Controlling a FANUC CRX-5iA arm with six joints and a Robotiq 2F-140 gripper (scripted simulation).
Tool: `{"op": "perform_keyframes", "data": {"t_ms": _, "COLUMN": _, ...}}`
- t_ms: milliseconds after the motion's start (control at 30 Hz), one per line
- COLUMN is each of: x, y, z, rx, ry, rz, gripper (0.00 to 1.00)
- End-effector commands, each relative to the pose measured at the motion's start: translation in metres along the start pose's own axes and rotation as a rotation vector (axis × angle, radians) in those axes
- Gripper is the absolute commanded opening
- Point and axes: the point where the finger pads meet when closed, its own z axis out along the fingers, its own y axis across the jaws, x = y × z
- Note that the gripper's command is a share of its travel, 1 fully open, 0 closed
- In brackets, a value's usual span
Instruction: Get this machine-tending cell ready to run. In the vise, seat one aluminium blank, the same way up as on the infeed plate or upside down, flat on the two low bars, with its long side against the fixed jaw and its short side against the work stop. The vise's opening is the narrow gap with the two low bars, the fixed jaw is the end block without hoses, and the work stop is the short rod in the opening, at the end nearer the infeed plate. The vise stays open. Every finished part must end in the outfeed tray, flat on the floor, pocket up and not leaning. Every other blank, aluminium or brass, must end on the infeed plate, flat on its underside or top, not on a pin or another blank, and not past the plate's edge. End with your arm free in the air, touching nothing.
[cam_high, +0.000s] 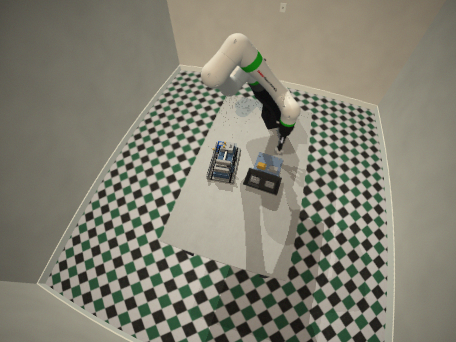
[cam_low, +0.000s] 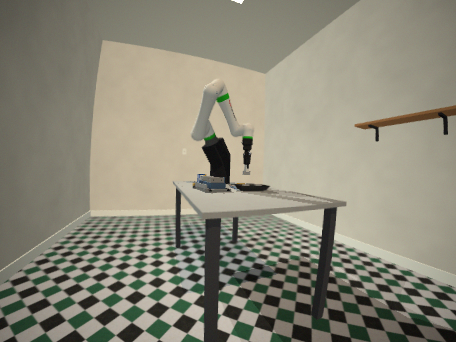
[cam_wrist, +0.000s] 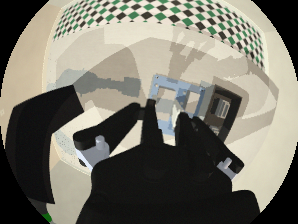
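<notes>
My gripper (cam_high: 280, 145) (cam_low: 246, 171) hangs in the air above the far edge of the blue infeed plate (cam_high: 268, 163). It is shut on a small pale grey block, which looks like an aluminium blank. The block shows at the fingertips in the exterior view, well above the plate (cam_wrist: 178, 96). A brass blank (cam_high: 274, 168) lies on the plate. The black outfeed tray (cam_high: 262, 181) stands just in front of the plate and also shows in the wrist view (cam_wrist: 222, 112). The vise (cam_high: 224, 161) stands to the left of both; its opening is too small to read.
The arm's black base (cam_high: 267, 107) stands at the back of the grey table (cam_high: 240, 200). In the exterior view the vise (cam_low: 210, 185) and the tray (cam_low: 252, 187) sit near the table's far end. A wooden shelf (cam_low: 405, 120) hangs on the right wall.
</notes>
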Motion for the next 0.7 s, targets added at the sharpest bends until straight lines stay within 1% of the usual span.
{"op": "perform_keyframes", "data": {"t_ms": 0, "x": 0.0, "y": 0.001, "z": -0.009, "rx": 0.002, "ry": -0.003, "rz": 0.0, "gripper": 0.0}}
{"op": "perform_keyframes", "data": {"t_ms": 100, "x": 0.0, "y": 0.001, "z": -0.013, "rx": 0.002, "ry": -0.003, "rz": 0.0, "gripper": 0.0}}
{"op": "perform_keyframes", "data": {"t_ms": 433, "x": -0.001, "y": 0.002, "z": -0.015, "rx": 0.003, "ry": -0.002, "rz": -0.001, "gripper": 0.0}}
{"op": "perform_keyframes", "data": {"t_ms": 500, "x": -0.007, "y": 0.014, "z": -0.015, "rx": 0.009, "ry": 0.003, "rz": -0.008, "gripper": 0.0}}
{"op": "perform_keyframes", "data": {"t_ms": 600, "x": -0.029, "y": 0.049, "z": -0.015, "rx": 0.022, "ry": 0.018, "rz": -0.029, "gripper": 0.0}}
{"op": "perform_keyframes", "data": {"t_ms": 667, "x": -0.041, "y": 0.064, "z": -0.015, "rx": 0.026, "ry": 0.023, "rz": -0.037, "gripper": 0.0}}
